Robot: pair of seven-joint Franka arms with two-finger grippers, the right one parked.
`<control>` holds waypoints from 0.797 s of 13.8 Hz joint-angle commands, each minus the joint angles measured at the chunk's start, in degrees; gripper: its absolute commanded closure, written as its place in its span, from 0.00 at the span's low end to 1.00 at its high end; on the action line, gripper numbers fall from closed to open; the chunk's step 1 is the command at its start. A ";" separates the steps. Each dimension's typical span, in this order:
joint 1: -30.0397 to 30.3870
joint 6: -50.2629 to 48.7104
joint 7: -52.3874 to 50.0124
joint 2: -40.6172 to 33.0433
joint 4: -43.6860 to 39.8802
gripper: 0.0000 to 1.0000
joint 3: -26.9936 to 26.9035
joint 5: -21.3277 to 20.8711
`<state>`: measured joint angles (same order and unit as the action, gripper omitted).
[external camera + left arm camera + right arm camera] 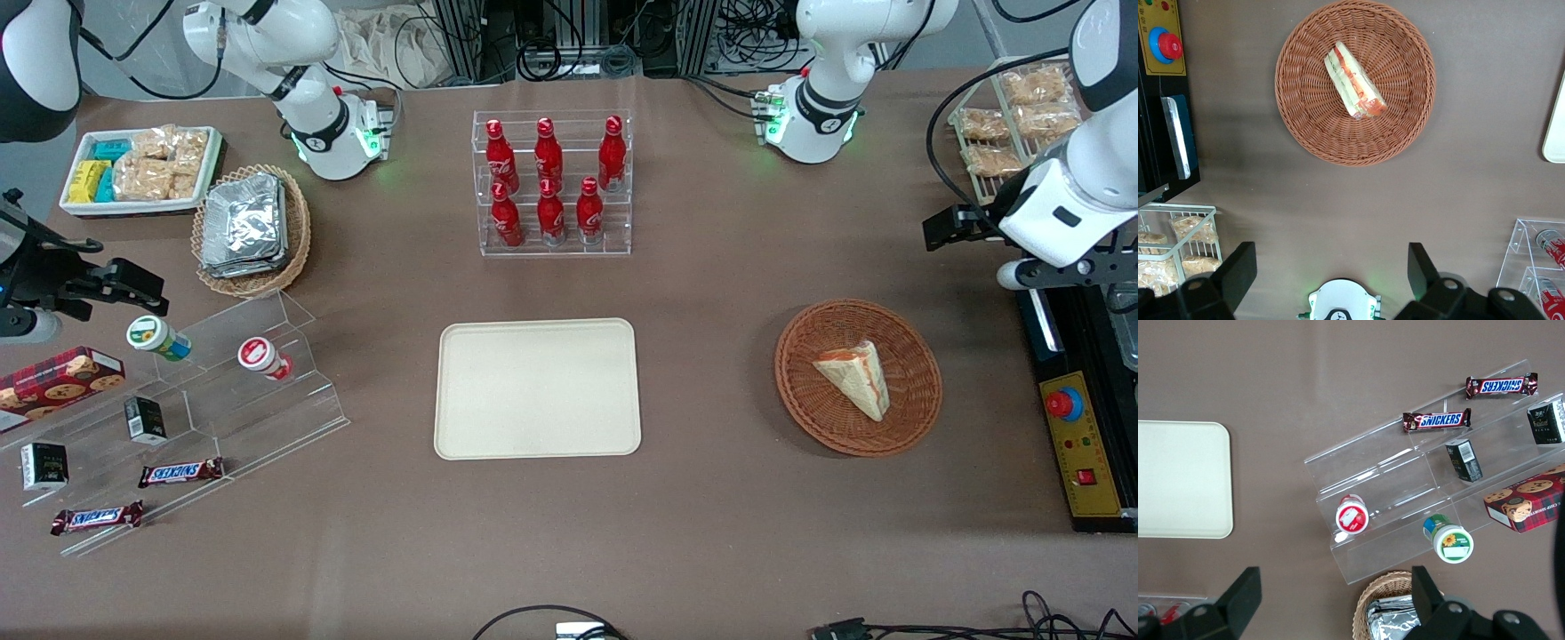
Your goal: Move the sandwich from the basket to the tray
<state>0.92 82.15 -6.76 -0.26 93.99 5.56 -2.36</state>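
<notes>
desk | tray bare | basket holds sandwich on its side | soft, light, crushable: I'd pinch the flat bread faces gently | my claw wide open, high above desk, near basket

sandwich: pale white bread, red-orange and green layers
basket: reddish-brown weave
tray: plain cream-beige
gripper: black fingers
table: brown cloth
bottles: red, white script
</notes>
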 commanded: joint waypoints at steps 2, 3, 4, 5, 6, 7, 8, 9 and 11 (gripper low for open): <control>0.04 0.90 0.60 -1.06 1.02 0.00 -0.37 1.21; 0.04 0.99 0.60 -0.88 0.93 0.00 -0.37 1.30; 0.04 0.99 0.60 -0.79 0.93 0.00 -0.37 1.30; -0.04 0.99 0.60 -0.79 0.93 0.00 -0.37 1.30; -0.04 0.99 0.60 -0.79 0.93 0.00 -0.37 1.30; 0.04 0.99 0.60 -0.79 1.02 0.00 -0.37 1.30; -0.04 0.99 0.60 -0.79 1.02 0.00 -0.37 1.30; -0.04 0.99 0.60 -0.79 1.02 0.00 -0.37 1.30; -0.04 1.08 0.34 -0.79 0.93 0.00 -0.37 1.30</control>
<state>0.93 82.29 -6.76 -0.25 94.05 5.52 -1.88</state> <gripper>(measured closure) 0.000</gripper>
